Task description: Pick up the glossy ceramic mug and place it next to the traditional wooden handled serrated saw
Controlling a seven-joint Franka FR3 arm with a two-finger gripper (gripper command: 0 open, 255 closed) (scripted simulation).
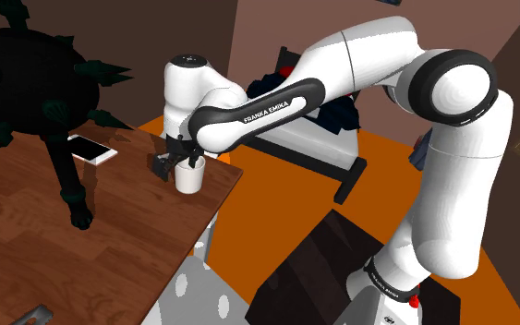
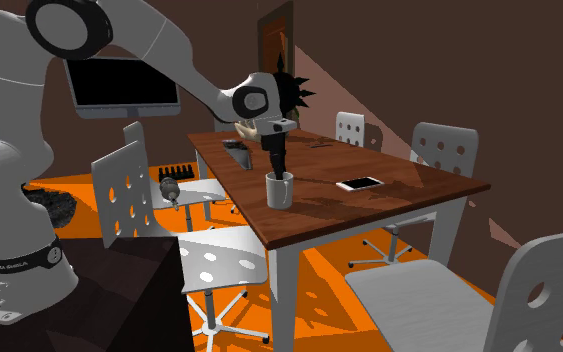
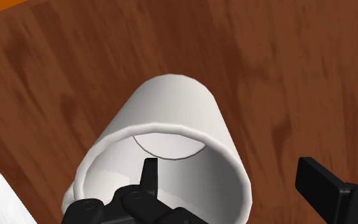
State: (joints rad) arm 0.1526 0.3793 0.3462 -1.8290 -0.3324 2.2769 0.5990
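Note:
A plain white mug (image 1: 190, 178) (image 2: 279, 192) (image 3: 177, 108) stands upright on the brown wooden table (image 1: 27, 240) (image 2: 409, 180), close to the table's edge nearest the arm's stand. My black gripper (image 1: 180, 166) (image 2: 279, 170) (image 3: 238, 186) points down over its rim and is open. One finger (image 3: 149, 178) reaches inside the mug and the other finger (image 3: 327, 188) hangs outside its wall, neither one touching it. A handle shows on the mug. A small grey object (image 1: 29, 316) (image 2: 237, 146), perhaps the saw, lies at the table's far end.
A white phone (image 1: 91, 150) (image 2: 359, 184) lies flat on the table near the mug. A black spiky plant (image 1: 45, 83) (image 2: 291, 92) on a black stem stands beyond it. Grey perforated chairs (image 2: 134, 190) surround the table on an orange floor (image 1: 276, 222).

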